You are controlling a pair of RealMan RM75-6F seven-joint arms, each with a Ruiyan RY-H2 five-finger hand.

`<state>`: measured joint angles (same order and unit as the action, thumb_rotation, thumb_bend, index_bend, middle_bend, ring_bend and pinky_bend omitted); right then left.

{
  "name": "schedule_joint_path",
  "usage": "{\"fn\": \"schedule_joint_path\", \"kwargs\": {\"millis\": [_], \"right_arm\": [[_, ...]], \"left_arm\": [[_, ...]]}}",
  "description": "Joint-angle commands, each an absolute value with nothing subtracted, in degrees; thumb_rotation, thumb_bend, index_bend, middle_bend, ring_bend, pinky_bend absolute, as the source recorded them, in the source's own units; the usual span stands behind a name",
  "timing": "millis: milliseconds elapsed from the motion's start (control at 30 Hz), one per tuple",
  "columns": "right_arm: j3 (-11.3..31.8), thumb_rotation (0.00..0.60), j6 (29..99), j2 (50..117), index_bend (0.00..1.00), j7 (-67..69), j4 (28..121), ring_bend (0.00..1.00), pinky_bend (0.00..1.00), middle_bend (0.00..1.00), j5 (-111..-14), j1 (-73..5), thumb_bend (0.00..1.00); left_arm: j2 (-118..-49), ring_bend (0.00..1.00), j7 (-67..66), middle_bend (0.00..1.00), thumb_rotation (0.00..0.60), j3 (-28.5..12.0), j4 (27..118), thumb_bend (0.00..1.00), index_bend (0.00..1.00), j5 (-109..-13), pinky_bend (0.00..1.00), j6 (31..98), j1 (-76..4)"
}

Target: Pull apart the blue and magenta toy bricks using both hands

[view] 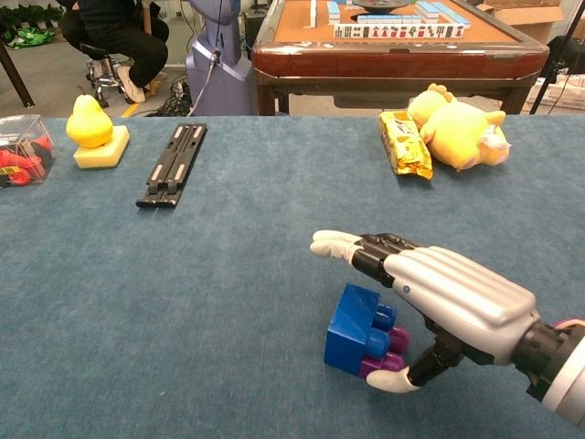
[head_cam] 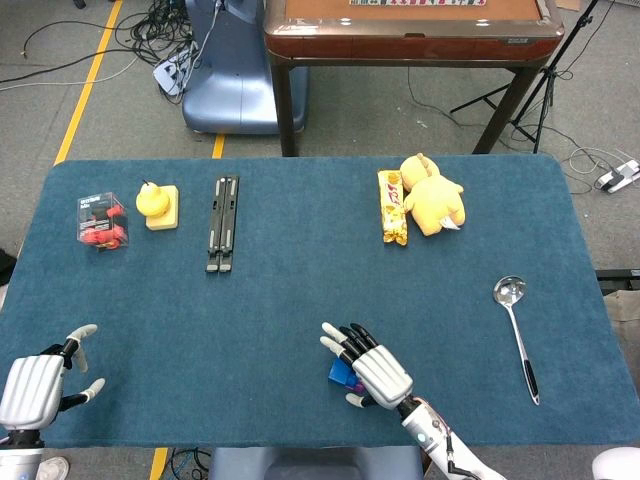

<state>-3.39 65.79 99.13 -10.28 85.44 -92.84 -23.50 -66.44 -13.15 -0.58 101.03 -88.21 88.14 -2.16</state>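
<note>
The blue brick (view: 353, 328) with the magenta brick (view: 384, 356) joined under its right side lies on the blue table near the front edge; in the head view only a blue corner (head_cam: 340, 372) shows beneath the hand. My right hand (view: 439, 294) (head_cam: 373, 365) hovers over the bricks with fingers stretched forward and the thumb (view: 395, 380) curled under, right by the magenta brick. It grips nothing. My left hand (head_cam: 38, 382) waits at the front left corner, fingers apart, holding nothing.
Along the back lie a clear box of red pieces (head_cam: 101, 220), a yellow pear on a block (head_cam: 157, 204), a black folded stand (head_cam: 222, 223), a snack bar (head_cam: 392, 206) and a yellow plush (head_cam: 432, 198). A spoon (head_cam: 517, 330) lies at the right.
</note>
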Motion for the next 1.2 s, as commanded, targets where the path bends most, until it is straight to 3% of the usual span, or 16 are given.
{"fn": "schedule_joint_path", "kwargs": {"millis": [33,1200], "right_arm": [[-3.3,0.600,65.5,99.3,0.00,-10.3,85.1,0.00,0.00,0.00,-92.6,-23.6,0.00],[-0.2,0.600,64.3,99.8,0.00,-10.2,80.6,0.00,0.00,0.00,-88.2,-24.5,0.00]], "left_arm": [[-66.5,0.55,-13.1,0.58,0.600,-0.5,101.0,0.14,0.28,-88.2,0.73,88.2,-2.1],[-67.2,0.55,-13.2,0.58,0.600,-0.3,100.8,0.14,0.28,-88.4,0.73,87.9,-1.9]]}}
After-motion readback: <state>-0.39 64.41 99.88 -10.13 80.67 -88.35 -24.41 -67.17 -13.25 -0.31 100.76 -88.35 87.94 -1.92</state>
